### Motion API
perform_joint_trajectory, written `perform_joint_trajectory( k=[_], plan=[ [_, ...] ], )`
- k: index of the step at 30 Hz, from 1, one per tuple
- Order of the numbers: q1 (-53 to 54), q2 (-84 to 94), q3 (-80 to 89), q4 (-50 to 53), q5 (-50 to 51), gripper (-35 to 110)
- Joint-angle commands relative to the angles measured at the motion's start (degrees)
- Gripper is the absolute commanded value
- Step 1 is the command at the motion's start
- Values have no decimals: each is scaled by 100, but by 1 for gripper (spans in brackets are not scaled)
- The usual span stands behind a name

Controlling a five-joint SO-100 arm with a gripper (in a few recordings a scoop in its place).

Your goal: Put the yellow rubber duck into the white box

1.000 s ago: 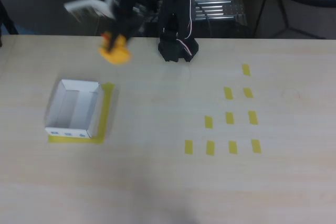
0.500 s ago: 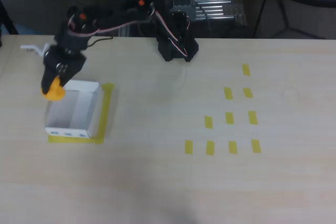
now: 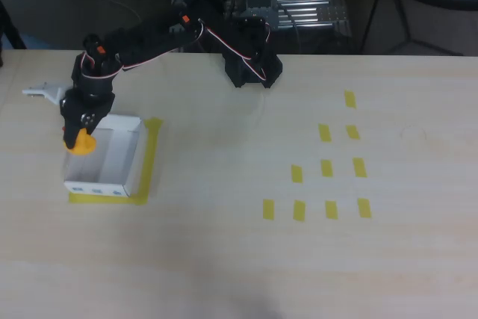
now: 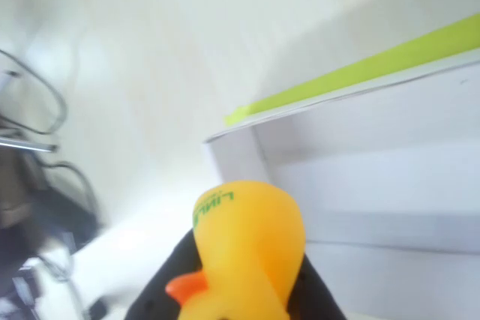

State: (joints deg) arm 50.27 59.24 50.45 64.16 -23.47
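The yellow rubber duck [image 3: 83,143] hangs over the back left corner of the white box [image 3: 123,173], held in my black gripper [image 3: 81,134], which is shut on it. In the wrist view the duck [image 4: 251,249] fills the lower middle, orange beak at the lower left, with dark fingers [image 4: 161,290] beside it. The white box [image 4: 375,185] lies open just beyond and below the duck, its inside bare. Small blue marks show on the box's near outer wall in the overhead view.
The box sits on a yellow tape outline [image 3: 151,156] at the left of the pale wooden table [image 3: 224,259]. Several short yellow tape strips [image 3: 326,168] lie at the right. The arm's black base [image 3: 252,69] stands at the table's back edge.
The arm has swung left and down from beside its base, carrying the duck to the box's back left corner. Over the last half second it dropped a little lower over the box.
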Motion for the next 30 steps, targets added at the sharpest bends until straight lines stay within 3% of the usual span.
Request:
perform_joint_trajectory(
  k=[1, 18, 24, 30],
  plan=[
    [176, 272, 343, 176, -562, 0],
    [255, 431, 1450, -378, -633, 0],
    [237, 422, 1441, -290, -1063, 21],
    [193, 422, 1450, -299, -1239, 29]
  ],
)
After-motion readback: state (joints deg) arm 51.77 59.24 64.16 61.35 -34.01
